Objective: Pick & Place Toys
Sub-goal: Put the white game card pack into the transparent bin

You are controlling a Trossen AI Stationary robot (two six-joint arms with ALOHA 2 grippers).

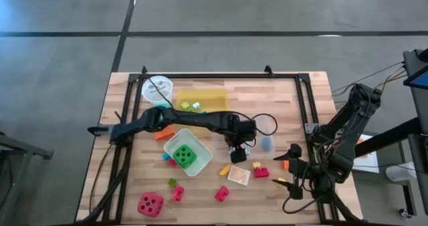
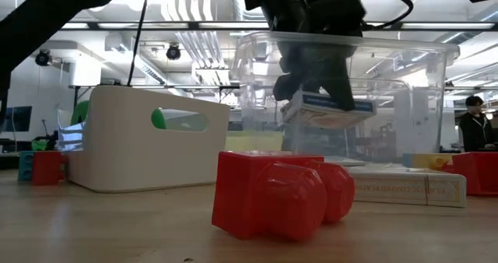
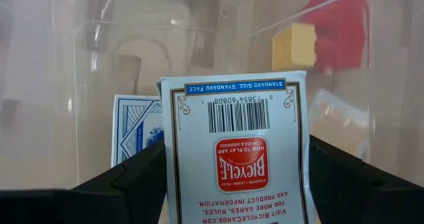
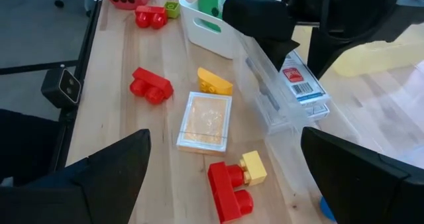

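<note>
My left gripper [image 1: 237,144] reaches from the left to the table's middle and is shut on a white card pack [image 3: 237,151] with a red label and a barcode, inside the clear plastic box [image 2: 405,84]. A blue-backed card pack [image 3: 136,131] shows just behind it. Another card pack [image 4: 205,121] lies flat on the table, with a yellow block [image 4: 214,81] and red blocks [image 4: 151,86] around it. A green die [image 1: 186,156] sits in a white bin [image 1: 200,160]. My right gripper [image 4: 225,184] waits open at the right side of the table. My left gripper pinches the card pack by its two long side edges [image 3: 173,184] between its two fingers [image 3: 126,184], with the barcode end pointing away from the wrist. The fingers come from above, slanting steeply down. The pack hangs tilted inside the clear box [image 2: 323,111].
A yellow tray [image 1: 200,99] and a white round cup [image 1: 157,89] stand at the far side. A red die [image 1: 150,204] and small red blocks [image 1: 221,194] lie near the front edge. A red-and-yellow block [image 4: 232,181] lies close to my right gripper.
</note>
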